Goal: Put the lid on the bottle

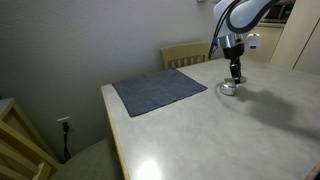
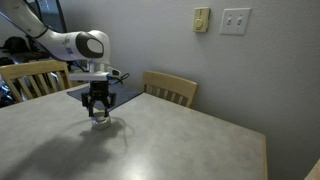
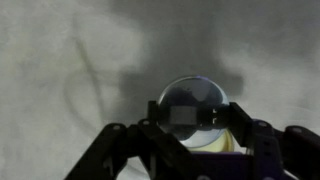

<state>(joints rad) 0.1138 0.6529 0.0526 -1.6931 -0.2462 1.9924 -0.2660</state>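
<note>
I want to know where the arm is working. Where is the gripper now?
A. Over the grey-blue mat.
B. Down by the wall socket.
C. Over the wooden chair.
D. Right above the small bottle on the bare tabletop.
D: in an exterior view the gripper hangs right over the bottle, which stands on the table beside the mat, not on it.

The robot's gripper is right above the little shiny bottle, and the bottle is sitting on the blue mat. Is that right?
Not quite. The bottle sits on the bare table, beside the blue mat, not on it. The exterior view with the mat shows this. The gripper is indeed right above the bottle.
</note>
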